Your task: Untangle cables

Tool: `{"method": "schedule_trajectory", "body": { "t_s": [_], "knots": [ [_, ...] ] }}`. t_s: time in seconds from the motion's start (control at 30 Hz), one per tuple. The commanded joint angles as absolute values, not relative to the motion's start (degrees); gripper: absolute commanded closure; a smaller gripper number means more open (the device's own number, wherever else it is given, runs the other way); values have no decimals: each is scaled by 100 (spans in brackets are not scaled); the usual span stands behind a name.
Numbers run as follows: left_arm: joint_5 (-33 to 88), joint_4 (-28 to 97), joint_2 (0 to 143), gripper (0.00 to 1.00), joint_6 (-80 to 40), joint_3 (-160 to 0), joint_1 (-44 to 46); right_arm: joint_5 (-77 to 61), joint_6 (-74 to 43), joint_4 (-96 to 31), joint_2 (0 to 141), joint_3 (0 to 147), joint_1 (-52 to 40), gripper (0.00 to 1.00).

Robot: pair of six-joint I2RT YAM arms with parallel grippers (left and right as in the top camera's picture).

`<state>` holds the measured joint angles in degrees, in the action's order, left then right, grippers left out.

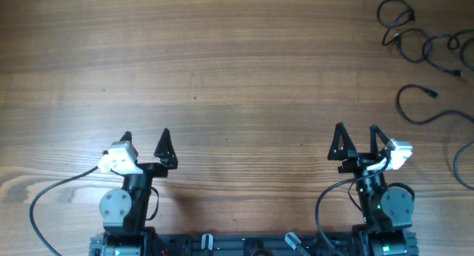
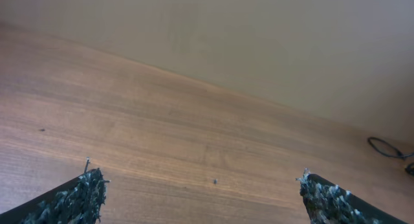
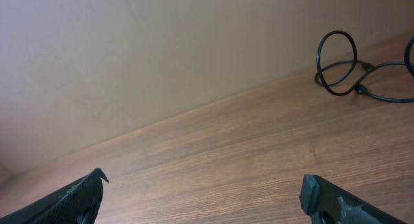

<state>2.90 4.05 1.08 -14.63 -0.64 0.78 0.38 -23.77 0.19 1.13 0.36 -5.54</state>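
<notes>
A wooden counter seen from above, with two robot arms mounted at its near edge.

The left end effector sits over the near left part of the counter. Its two black fingers stand wide apart with nothing between them. The right end effector sits over the near right part. Its fingers are also spread wide and it holds nothing. Both point toward the far side of the counter.

The cables are thin black cords lying in the far right corner, well away from both end effectors. Several loops overlap in a loose cluster there. One more cord curves just nearer than that cluster, and another arc lies at the right edge of the overhead view.

In the left wrist view, the left end effector shows two dark fingertips at the bottom corners, with bare wood between them. A small cable loop shows far off at the right edge.

In the right wrist view, the right end effector is equally spread. A round cable loop lies on the wood at the upper right, near a pale wall.
</notes>
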Motion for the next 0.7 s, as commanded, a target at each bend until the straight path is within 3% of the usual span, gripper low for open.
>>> {"method": "schedule_trajectory", "body": {
  "t_s": [0.0,0.67],
  "knots": [
    [314,419,19,0,-1411,-34,106,-25,-2418,36,80,30,-578,0],
    [314,419,156,0,-1411,-34,113,-25,-2416,36,80,30,-578,0]
  ]
}}
